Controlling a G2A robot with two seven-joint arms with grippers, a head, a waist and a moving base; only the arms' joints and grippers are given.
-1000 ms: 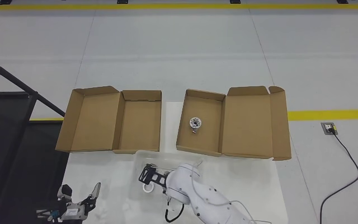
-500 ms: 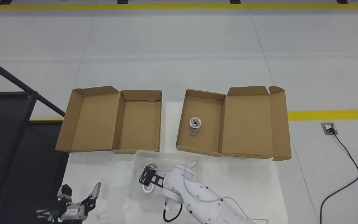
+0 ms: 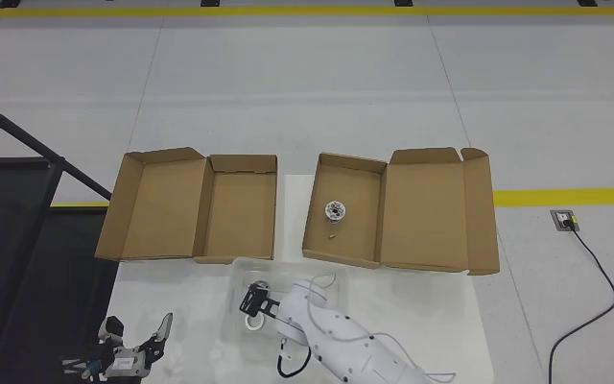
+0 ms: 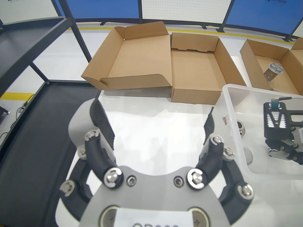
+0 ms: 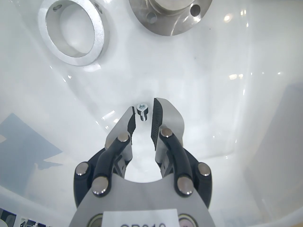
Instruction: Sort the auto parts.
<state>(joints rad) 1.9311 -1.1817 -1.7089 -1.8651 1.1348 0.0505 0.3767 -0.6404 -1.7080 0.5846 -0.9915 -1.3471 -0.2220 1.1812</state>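
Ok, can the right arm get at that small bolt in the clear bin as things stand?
Probably yes. The right pincer sits low inside the clear bin, open and straddling the bolt, with nothing else between its tips. The ring and the flange lie well apart from it.

On my white table (image 3: 182, 302) I see three things — the left cardboard box (image 3: 197, 206), the right cardboard box (image 3: 403, 209) and, nearer me, a clear bin (image 4: 230, 109).
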